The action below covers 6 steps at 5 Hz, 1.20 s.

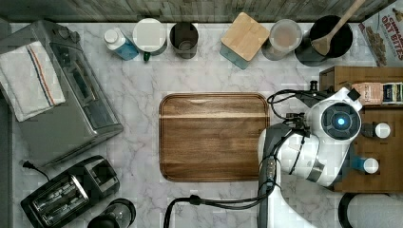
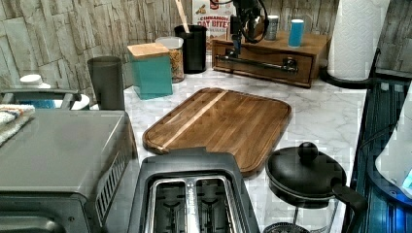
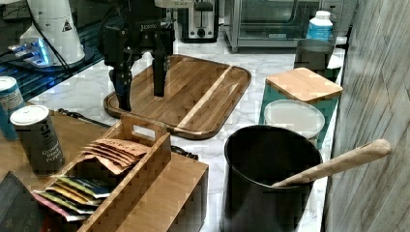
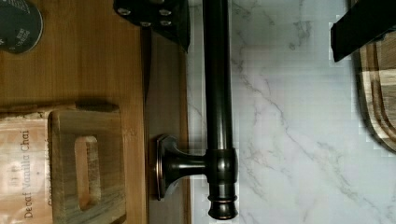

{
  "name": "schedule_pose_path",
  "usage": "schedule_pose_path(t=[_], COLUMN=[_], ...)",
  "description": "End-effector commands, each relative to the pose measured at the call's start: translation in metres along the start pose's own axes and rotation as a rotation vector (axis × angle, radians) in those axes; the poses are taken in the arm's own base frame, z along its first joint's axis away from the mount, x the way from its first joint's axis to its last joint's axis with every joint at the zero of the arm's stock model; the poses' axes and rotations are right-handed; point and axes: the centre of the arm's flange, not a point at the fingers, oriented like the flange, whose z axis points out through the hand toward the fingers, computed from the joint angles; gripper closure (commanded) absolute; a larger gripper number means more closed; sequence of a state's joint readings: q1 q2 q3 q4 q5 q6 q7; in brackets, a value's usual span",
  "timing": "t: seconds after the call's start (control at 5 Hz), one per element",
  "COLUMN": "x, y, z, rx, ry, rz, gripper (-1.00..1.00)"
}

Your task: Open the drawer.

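The drawer (image 2: 262,65) is the front of a small wooden cabinet (image 1: 342,74) at the back of the marble counter. Its front looks flush with the cabinet. A long black bar handle (image 4: 218,93) runs across it on mounts, also visible as the handle (image 2: 257,63) in the left view. My gripper (image 4: 261,21) is open near one end of the bar, with one finger (image 4: 159,18) on the cabinet side and the other finger (image 4: 362,25) out over the counter. The right view has the gripper (image 3: 140,89) hanging with its fingers apart, nothing between them.
A wooden cutting board (image 1: 214,137) lies just beside the cabinet. On the cabinet top stand a tea packet holder (image 3: 121,164) and cans (image 3: 38,140). A black canister with a wooden spoon (image 1: 328,35), a teal box (image 2: 150,68), a paper towel roll (image 2: 357,34) and a toaster (image 2: 192,194) ring the counter.
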State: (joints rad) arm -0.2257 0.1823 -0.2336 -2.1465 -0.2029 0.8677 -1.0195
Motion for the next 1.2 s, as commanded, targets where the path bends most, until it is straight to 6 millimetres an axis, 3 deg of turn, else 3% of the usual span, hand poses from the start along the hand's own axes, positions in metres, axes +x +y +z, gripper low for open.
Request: schedule_pose_path(t=[0.2,0.6,1.2], x=[-0.02,-0.032,-0.033], y=[0.032,0.027,0.025], z=[0.028,0.054,0.089], rx=[-0.016,0.011,0.015], ry=[-0.033,-0.017,-0.006], rz=[0.002,0.034,0.014], gripper=[-1.0,-1.0,-1.0])
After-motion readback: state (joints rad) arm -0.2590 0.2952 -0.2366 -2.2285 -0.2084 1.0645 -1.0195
